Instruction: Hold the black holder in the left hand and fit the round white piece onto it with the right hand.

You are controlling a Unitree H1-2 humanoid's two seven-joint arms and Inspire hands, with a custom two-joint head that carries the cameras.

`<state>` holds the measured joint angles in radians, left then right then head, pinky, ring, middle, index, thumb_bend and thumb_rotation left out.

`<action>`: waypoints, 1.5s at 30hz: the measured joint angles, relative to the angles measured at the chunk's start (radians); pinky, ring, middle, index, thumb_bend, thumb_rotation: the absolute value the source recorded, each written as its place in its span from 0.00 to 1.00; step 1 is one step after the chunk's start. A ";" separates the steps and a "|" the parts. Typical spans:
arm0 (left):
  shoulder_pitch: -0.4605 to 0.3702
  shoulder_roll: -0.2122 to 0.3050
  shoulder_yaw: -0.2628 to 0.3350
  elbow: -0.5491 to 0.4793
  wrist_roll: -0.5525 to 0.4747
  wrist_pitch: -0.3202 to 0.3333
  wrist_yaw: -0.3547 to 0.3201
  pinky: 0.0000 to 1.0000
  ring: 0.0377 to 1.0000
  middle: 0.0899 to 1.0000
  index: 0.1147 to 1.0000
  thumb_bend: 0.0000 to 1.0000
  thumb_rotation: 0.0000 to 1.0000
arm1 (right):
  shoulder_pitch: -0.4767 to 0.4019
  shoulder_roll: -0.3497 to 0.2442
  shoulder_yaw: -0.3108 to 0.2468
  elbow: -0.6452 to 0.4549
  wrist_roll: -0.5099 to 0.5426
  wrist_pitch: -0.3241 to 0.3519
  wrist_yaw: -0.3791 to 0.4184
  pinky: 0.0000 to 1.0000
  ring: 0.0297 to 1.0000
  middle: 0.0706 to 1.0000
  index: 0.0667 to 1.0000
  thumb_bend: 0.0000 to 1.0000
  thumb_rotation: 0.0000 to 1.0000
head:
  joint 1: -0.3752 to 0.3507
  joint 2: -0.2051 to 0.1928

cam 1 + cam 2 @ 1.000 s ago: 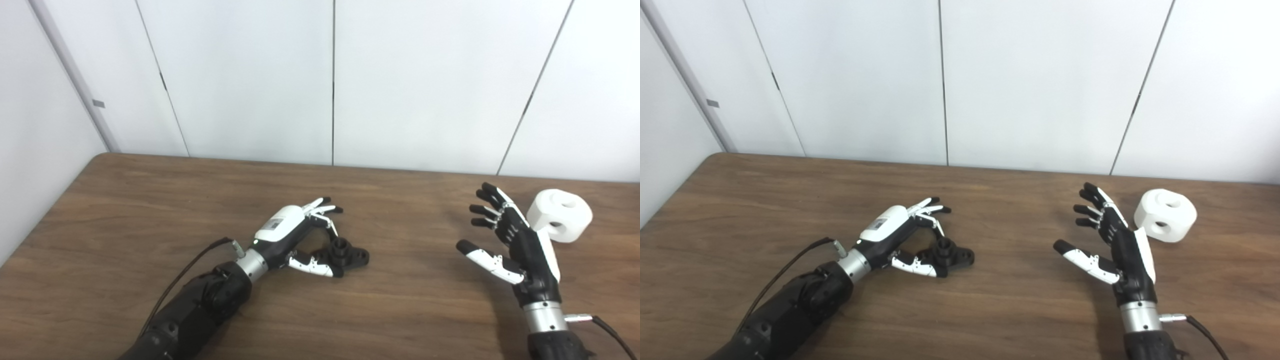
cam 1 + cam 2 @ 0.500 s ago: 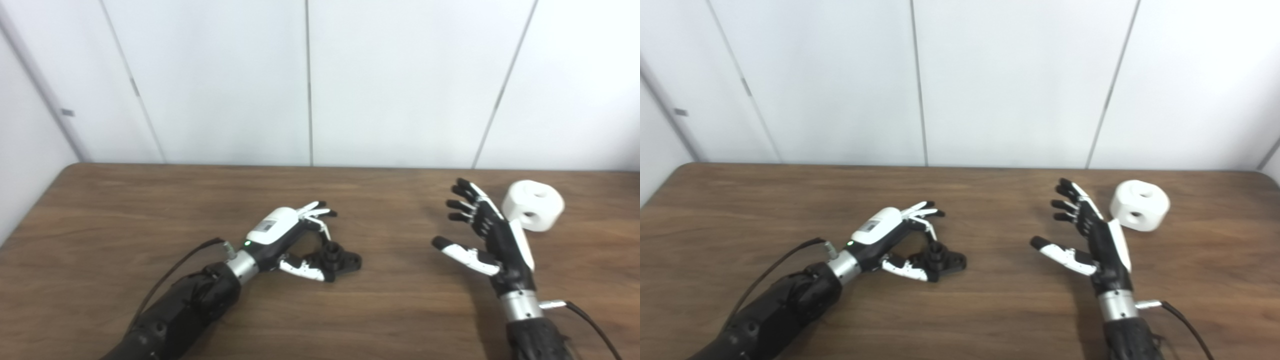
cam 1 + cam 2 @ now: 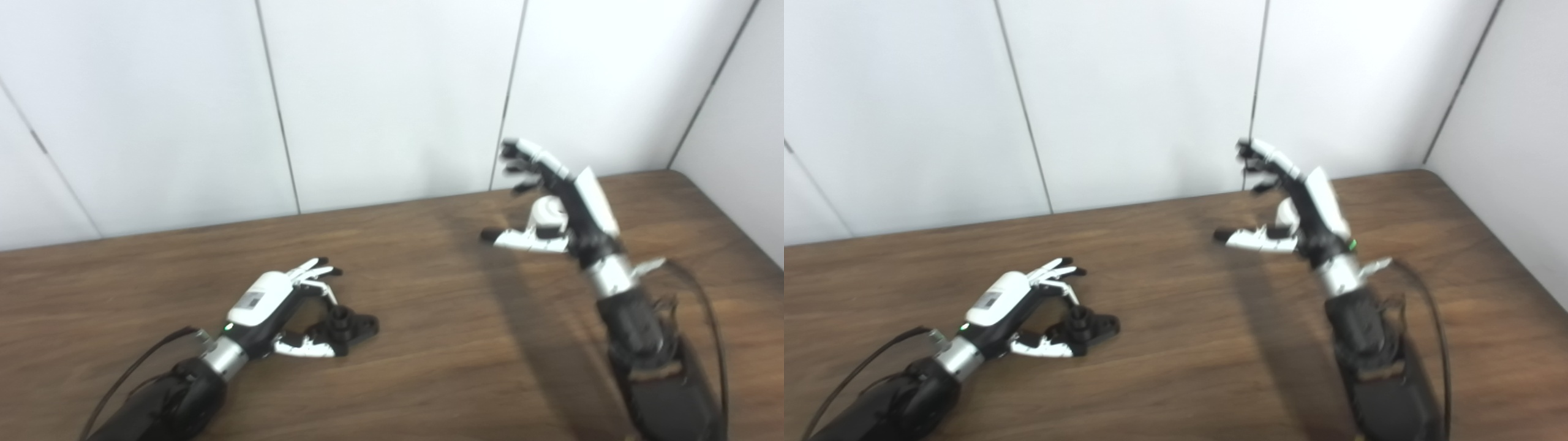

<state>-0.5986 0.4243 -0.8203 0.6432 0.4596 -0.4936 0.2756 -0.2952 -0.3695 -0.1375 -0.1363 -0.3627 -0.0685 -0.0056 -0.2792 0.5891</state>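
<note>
The black holder point(image 3: 348, 324) lies flat on the wooden table point(image 3: 429, 355), left of centre. My left hand point(image 3: 275, 306) grips it between thumb and index finger, with the fingers arched above its near-left end and the thumb lying along its front side. My right hand point(image 3: 566, 196) is raised right of centre with its fingers spread, open. The round white piece point(image 3: 547, 214) shows only in part, in the gap between that hand's thumb and palm; the rest of it is hidden behind the hand. I cannot tell whether the hand touches it.
White wall panels point(image 3: 380, 98) stand close behind the table's far edge. The table's right edge point(image 3: 738, 229) runs along a side wall. A black cable point(image 3: 707, 318) loops beside my right forearm.
The camera has swung to the right, shifting the whole picture. My right hand has risen and gone forward, and now covers much of the white piece. The left hand stays on the holder.
</note>
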 measured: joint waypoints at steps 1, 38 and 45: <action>-0.001 0.001 -0.005 0.000 -0.007 0.000 0.000 0.88 0.94 0.85 0.41 0.53 0.06 | -0.005 -0.032 -0.012 0.000 -0.010 0.005 0.000 0.62 0.77 0.83 0.83 0.73 0.25 | -0.017 -0.006; -0.030 0.034 -0.113 0.007 -0.036 0.000 0.089 0.83 0.91 0.82 0.41 0.53 0.06 | -0.059 -0.337 0.077 0.249 0.019 0.345 0.324 0.87 1.00 1.00 0.93 1.00 0.36 | -0.100 -0.063; -0.037 0.034 -0.135 0.017 -0.036 0.000 0.114 0.82 0.90 0.82 0.41 0.53 0.06 | -0.074 -0.341 0.113 0.311 -0.007 0.357 0.323 0.84 1.00 1.00 0.94 1.00 0.37 | -0.095 -0.063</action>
<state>-0.6360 0.4587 -0.9557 0.6602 0.4241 -0.4938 0.3897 -0.3689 -0.7102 -0.0247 0.1751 -0.3695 0.2885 0.3178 -0.3743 0.5262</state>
